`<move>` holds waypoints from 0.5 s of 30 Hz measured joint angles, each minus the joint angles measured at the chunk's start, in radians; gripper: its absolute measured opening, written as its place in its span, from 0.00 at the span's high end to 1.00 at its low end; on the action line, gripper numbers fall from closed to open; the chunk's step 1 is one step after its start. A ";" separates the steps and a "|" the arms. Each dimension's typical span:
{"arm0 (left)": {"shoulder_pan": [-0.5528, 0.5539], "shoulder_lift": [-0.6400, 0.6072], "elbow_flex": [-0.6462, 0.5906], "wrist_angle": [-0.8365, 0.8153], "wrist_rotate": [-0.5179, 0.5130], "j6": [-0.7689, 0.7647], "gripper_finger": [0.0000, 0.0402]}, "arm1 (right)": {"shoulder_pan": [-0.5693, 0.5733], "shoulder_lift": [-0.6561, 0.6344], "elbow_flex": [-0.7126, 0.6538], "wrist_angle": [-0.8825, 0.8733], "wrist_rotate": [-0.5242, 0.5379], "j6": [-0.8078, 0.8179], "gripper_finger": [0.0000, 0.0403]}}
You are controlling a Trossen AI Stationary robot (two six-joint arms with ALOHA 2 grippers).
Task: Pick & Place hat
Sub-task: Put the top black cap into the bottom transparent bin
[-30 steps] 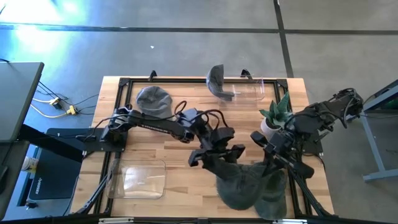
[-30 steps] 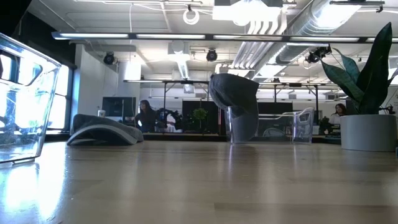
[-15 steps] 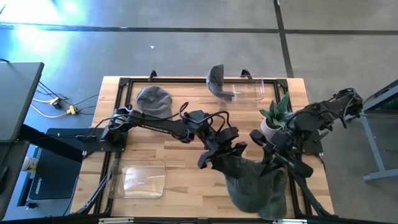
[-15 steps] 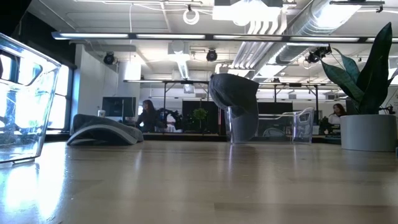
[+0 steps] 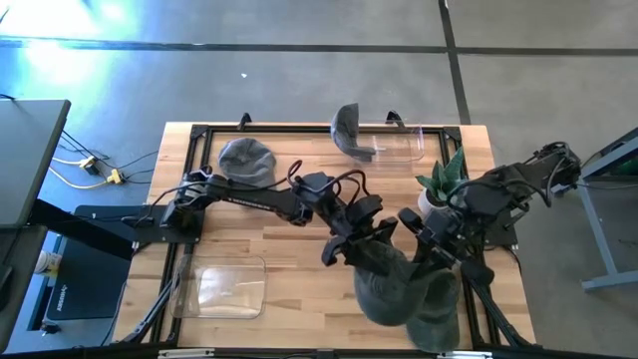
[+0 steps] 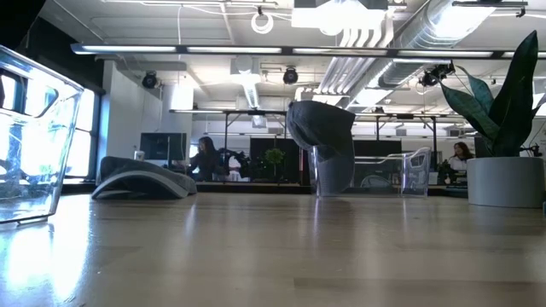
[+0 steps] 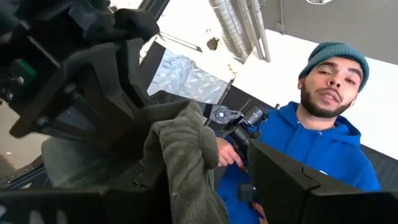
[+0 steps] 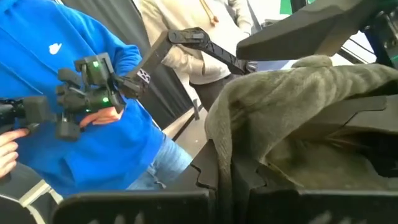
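Hat [image 5: 399, 289], limp grey-green knit

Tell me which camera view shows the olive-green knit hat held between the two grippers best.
The high view: the olive-green knit hat hangs whole between left gripper and right gripper. Wrist views show only folds; the low view misses it.

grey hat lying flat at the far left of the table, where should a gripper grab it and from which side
Best guess: pinch the raised crown of the grey hat from straight above. It lies flat and low on the table, a soft crown with a stiff curved brim showing, so a top-down pinch of bunched fabric suits it.
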 joint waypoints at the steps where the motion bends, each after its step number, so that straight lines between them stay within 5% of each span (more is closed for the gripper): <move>1: 0.003 0.000 0.000 0.002 0.001 0.000 0.54 | 0.000 0.000 0.000 -0.001 0.000 -0.002 0.99; 8: 0.001 0.000 0.000 0.004 0.008 0.001 0.55 | 0.000 0.000 0.000 -0.002 -0.002 -0.007 0.97; 15: 0.001 0.000 0.000 0.013 0.067 0.009 0.70 | 0.000 0.000 -0.001 0.045 -0.076 -0.008 0.99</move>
